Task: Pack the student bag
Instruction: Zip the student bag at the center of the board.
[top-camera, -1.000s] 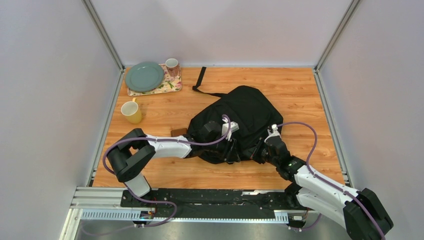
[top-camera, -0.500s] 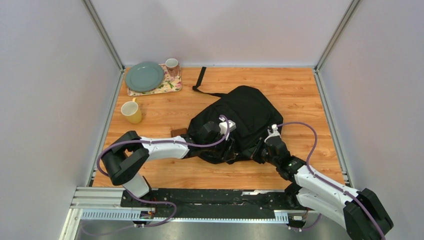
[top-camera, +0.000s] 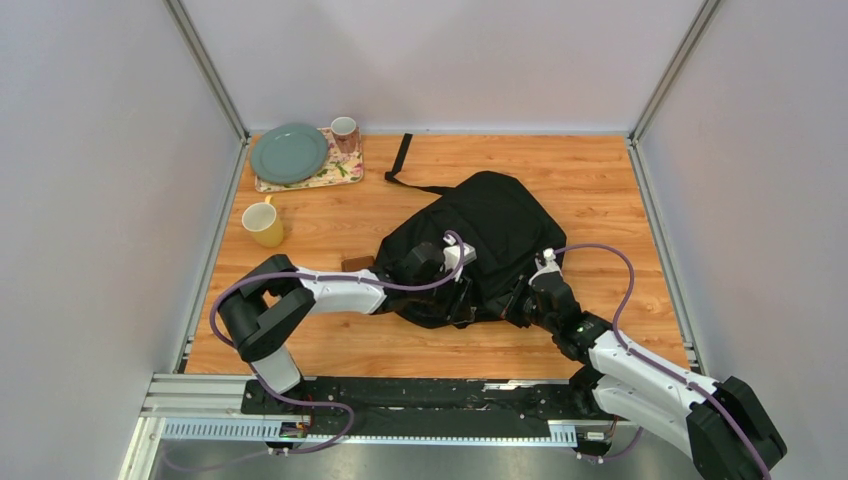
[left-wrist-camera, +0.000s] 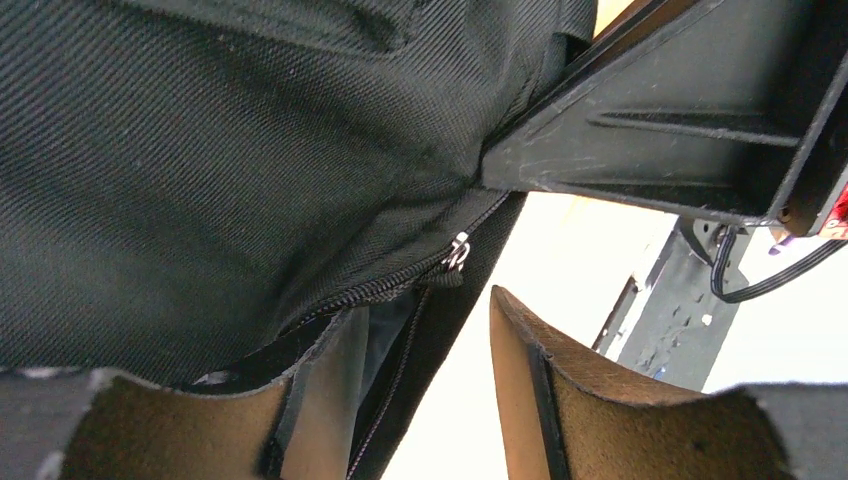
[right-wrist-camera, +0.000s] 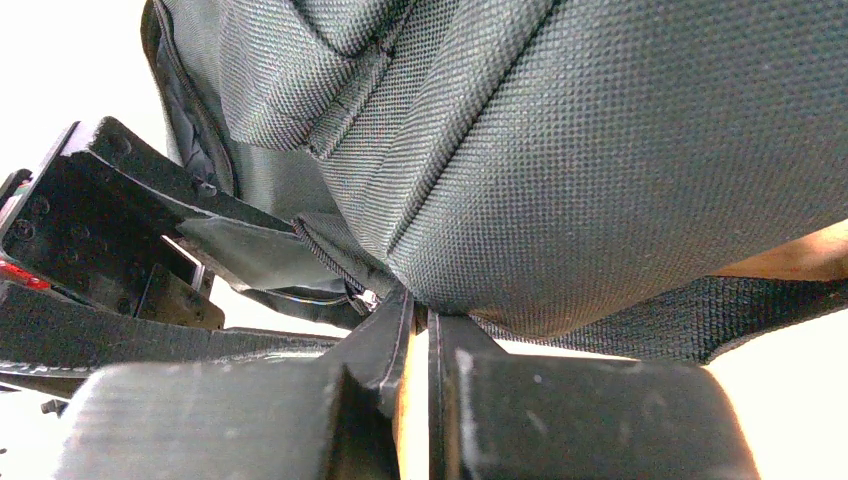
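stage: early, I'd say | wallet (top-camera: 357, 263) not in student bag (top-camera: 495, 235) yet | left gripper (left-wrist-camera: 420, 308) jaws apart near zip pull (left-wrist-camera: 458, 250), holding nothing | right gripper (right-wrist-camera: 420, 312) jaws pinched tight on the bag's edge

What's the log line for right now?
student bag: lying on table | left claw: open, at zipper pull | right claw: shut, pinching student bag edge
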